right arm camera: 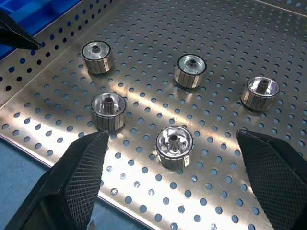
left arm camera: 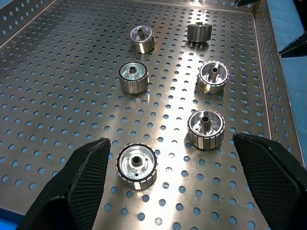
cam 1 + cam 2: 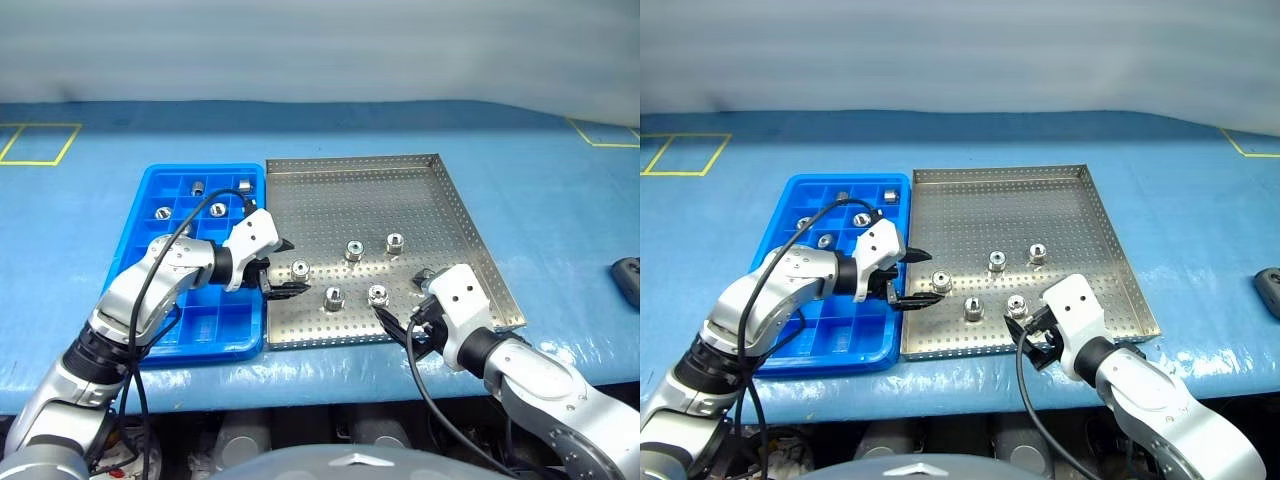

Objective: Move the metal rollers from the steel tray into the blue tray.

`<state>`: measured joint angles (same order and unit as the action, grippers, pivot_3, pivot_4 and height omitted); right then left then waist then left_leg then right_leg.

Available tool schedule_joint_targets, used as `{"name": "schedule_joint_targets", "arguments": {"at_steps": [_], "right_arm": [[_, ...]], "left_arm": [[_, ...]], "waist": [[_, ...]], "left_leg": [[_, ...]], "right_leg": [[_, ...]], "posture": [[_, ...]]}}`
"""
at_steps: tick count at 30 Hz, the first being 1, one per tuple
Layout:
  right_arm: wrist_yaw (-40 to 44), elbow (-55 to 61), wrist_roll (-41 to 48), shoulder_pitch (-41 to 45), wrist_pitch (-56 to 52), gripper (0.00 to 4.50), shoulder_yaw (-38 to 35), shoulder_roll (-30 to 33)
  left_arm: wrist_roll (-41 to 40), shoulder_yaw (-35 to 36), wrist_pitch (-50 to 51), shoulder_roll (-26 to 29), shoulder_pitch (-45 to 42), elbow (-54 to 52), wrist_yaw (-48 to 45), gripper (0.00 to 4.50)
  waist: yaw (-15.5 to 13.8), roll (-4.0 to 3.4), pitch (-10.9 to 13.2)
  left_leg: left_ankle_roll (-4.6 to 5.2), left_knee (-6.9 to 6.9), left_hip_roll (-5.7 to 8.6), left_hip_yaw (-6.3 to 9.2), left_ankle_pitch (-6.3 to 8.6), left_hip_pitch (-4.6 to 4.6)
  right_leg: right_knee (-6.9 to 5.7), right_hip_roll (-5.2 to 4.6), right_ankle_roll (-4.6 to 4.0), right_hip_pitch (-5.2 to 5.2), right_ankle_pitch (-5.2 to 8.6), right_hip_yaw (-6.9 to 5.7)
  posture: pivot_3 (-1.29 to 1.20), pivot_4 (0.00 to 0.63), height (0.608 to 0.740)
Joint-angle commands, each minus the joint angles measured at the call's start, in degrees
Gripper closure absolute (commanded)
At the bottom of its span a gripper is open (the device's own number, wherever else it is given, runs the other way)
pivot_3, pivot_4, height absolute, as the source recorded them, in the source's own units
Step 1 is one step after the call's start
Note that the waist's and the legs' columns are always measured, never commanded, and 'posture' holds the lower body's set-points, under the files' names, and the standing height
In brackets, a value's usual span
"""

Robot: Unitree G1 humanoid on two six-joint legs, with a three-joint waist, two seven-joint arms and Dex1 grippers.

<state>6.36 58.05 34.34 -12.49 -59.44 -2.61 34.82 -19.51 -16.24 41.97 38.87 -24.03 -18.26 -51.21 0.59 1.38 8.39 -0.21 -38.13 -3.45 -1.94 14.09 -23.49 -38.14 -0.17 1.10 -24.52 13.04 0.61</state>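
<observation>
The steel tray [image 3: 400,190] lies mid-table with several metal rollers standing on its near half, among them one roller [image 3: 299,268] by its left rim and another roller [image 3: 378,294] near its front rim. Against its left side sits the blue tray [image 3: 165,330], with several rollers [image 3: 217,210] in its far compartments. My left gripper [image 3: 283,268] hovers open over the steel tray's left rim, its fingers [image 2: 81,182] either side of the nearest roller [image 2: 136,165] without touching it. Over the tray's front right, my right gripper [image 3: 405,315] is open, with a roller [image 1: 174,146] lying untouched between its fingers [image 1: 268,167].
A blue cover with yellow marked rectangles [image 3: 40,143] spreads over the table. A dark object [image 3: 627,280] lies at the right edge. The table's front edge [image 3: 330,370] runs just below both trays.
</observation>
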Motion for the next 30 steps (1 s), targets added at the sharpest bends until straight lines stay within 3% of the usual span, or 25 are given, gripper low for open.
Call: {"name": "schedule_joint_targets", "arguments": {"at_steps": [1, 19, 30], "right_arm": [[0.31, 1.71, -0.22, 0.53, -0.28, 0.00, -0.63, -0.23], [0.07, 1.43, -1.30, 1.08, -0.86, 0.00, 0.29, -1.36], [-0.83, 1.67, -3.58, 0.79, 0.00, 0.00, 1.86, -3.88]], "left_arm": [[0.88, 0.28, -1.07, 0.14, -0.80, -0.52, -0.30, 0.05], [3.64, -1.70, -2.02, -0.30, -5.17, 3.80, -2.84, 0.05], [9.61, -9.93, -8.13, -2.66, -18.13, 18.00, -12.23, 0.05]], "waist": [[-0.01, 0.00, 0.00], [0.00, 0.00, 0.00], [0.01, 0.00, 0.00]], "left_leg": [[0.00, 0.00, 0.00, 0.00, 0.00, 0.00], [0.00, 0.00, 0.00, 0.00, 0.00, 0.00], [0.02, -0.05, 0.03, -0.12, 0.00, -0.05]], "right_leg": [[0.00, 0.00, 0.00, 0.00, 0.00, 0.00], [0.00, 0.00, 0.01, 0.00, 0.00, 0.00], [0.00, 0.03, -0.01, -0.01, 0.00, -0.03]], "posture": [[0.02, 0.150, 0.740], [0.02, 0.150, 0.740], [0.00, 0.150, 0.740]]}}
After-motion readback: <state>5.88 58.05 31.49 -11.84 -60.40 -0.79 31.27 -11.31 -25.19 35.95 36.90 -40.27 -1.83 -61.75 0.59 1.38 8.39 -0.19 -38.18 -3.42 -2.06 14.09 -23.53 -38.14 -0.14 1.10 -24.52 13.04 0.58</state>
